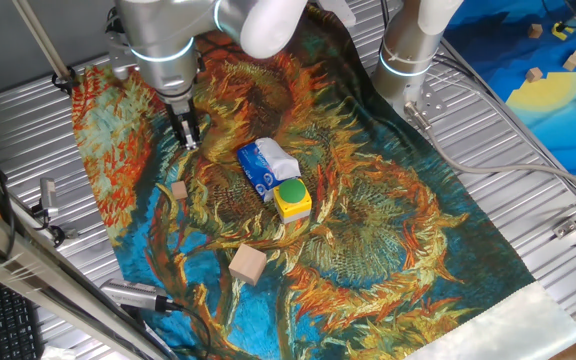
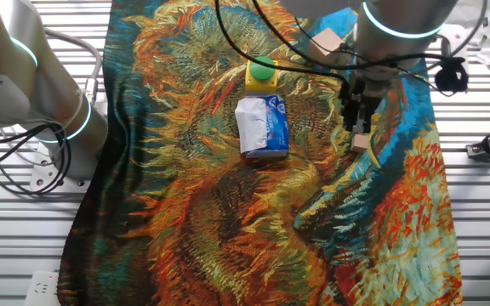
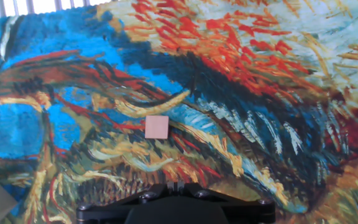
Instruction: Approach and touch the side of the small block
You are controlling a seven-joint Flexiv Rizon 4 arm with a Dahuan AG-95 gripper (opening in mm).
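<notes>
We see our gripper (image 1: 190,137) hanging above the painted cloth (image 1: 388,230) with its fingers nearly together, holding nothing, while the small block (image 1: 179,189) lies near it, apart.

Ribbed metal table (image 1: 528,190), sunflower-print cloth (image 1: 388,230) over it; blue mat (image 1: 558,90) beyond.

small block (image 1: 179,190) on cloth (image 1: 388,230), below jaws (apart)
</notes>
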